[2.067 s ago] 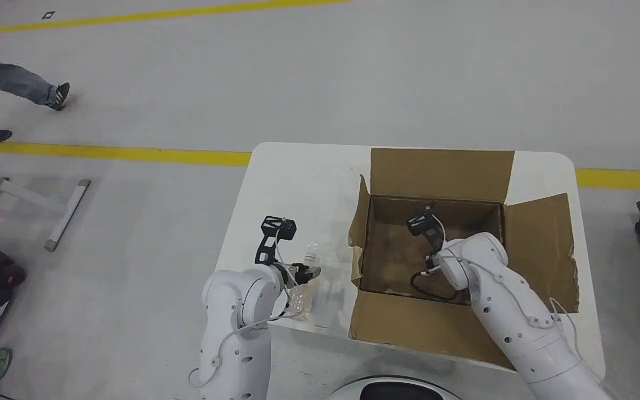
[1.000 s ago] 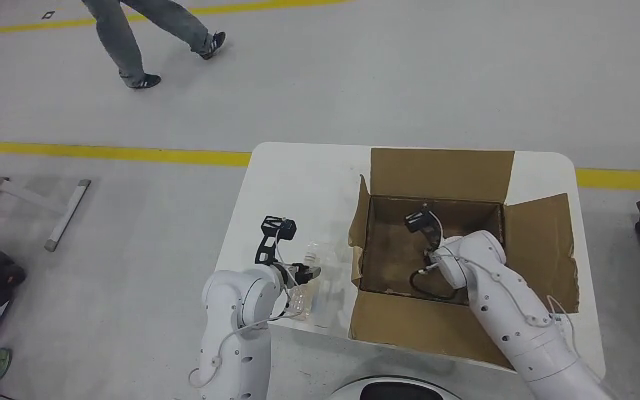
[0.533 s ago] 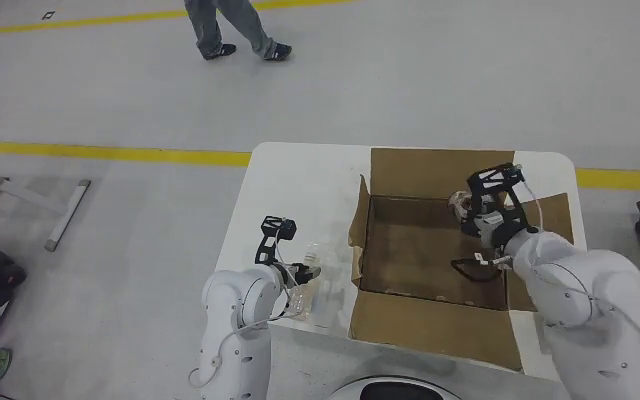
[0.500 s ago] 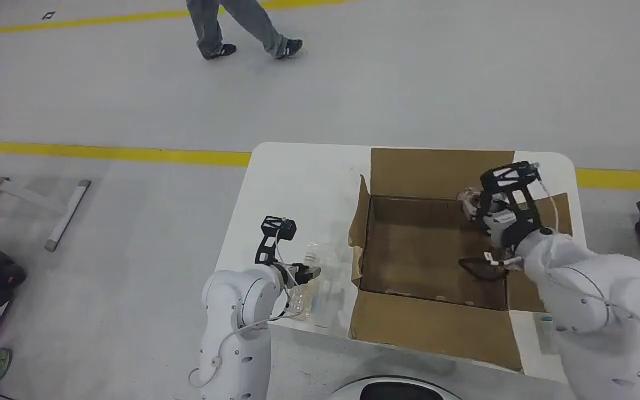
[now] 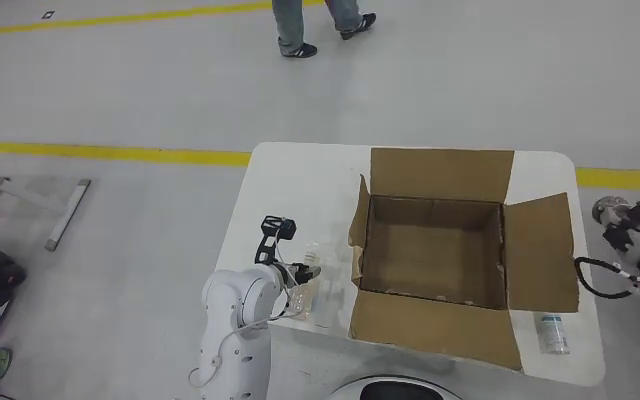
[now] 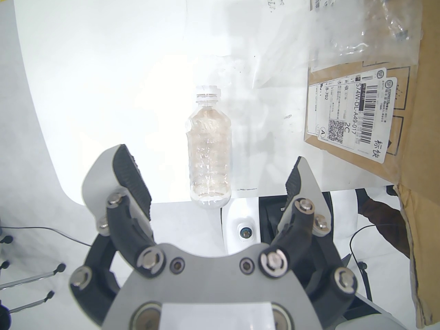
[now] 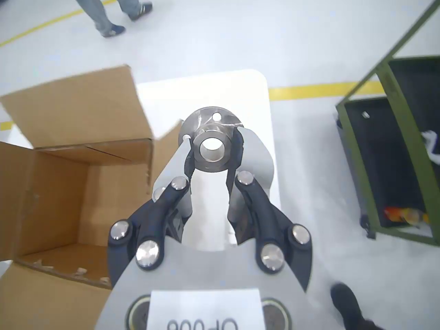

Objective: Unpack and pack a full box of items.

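- table: white with rounded corners, sitting centre to lower right of the top view.
- cardboard box: on the table's right half, opening up, all four flaps folded outward. We can see its brown floor.
- left gripper: hangs over the table's lower-left part in the top view, left of the box. Its jaws are spread wide with nothing between the pads, and it is clear of the bottle below it.
- right gripper: at the far right edge of the top view, just past the box's right flap. Its jaws are narrow, clamped on the flange's hub.
- clear plastic bag: draped against the box's left outer wall. There's a small dark part inside; we can't tell what it is.
- bottle: clear, lying flat on the table just left of the box, under the left gripper. Its long axis runs roughly up-down in the top view, cap toward the upper frame and base at the table's lower edge.
- second small bottle: lies at the table's lower-right corner in the top view, just below the right flap. Its axis is roughly up-down; we can't tell the cap end.
- metal flange: held in the right gripper, outside the box. Its bore axis runs in line with the fingers, with the drilled disc end pointing away from the wrist and the hub end facing the wrist camera.
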Controlling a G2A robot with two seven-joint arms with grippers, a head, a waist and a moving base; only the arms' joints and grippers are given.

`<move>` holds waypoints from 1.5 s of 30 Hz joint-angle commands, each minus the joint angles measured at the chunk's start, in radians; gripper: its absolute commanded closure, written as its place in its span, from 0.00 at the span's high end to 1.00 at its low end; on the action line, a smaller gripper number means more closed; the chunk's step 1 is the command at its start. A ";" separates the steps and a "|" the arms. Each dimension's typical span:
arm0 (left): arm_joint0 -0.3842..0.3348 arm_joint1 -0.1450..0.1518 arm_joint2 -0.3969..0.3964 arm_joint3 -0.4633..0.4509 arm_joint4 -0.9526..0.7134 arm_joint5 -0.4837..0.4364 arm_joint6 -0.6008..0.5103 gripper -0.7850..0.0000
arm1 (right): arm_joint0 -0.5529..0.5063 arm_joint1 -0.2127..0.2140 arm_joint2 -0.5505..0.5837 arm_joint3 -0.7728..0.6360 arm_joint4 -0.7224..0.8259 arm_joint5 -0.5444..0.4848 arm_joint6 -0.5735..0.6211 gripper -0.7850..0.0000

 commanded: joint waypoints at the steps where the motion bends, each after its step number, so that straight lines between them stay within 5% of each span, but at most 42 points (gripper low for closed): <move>1: 0.000 0.000 0.000 0.000 0.000 0.000 0.000 1.00 | -0.001 0.004 0.008 0.033 -0.015 0.009 0.069 0.00; 8: 0.000 0.000 0.000 0.000 0.000 0.000 0.000 1.00 | 0.018 0.024 -0.016 0.184 -0.105 -0.072 0.268 0.00; 21: 0.000 0.000 0.000 0.000 0.000 0.000 0.000 1.00 | 0.002 0.040 -0.097 0.330 -0.185 -0.168 0.412 0.00; 45: 0.000 0.000 0.000 0.000 0.000 0.000 0.000 1.00 | -0.022 0.050 -0.178 0.399 -0.237 -0.144 0.351 0.00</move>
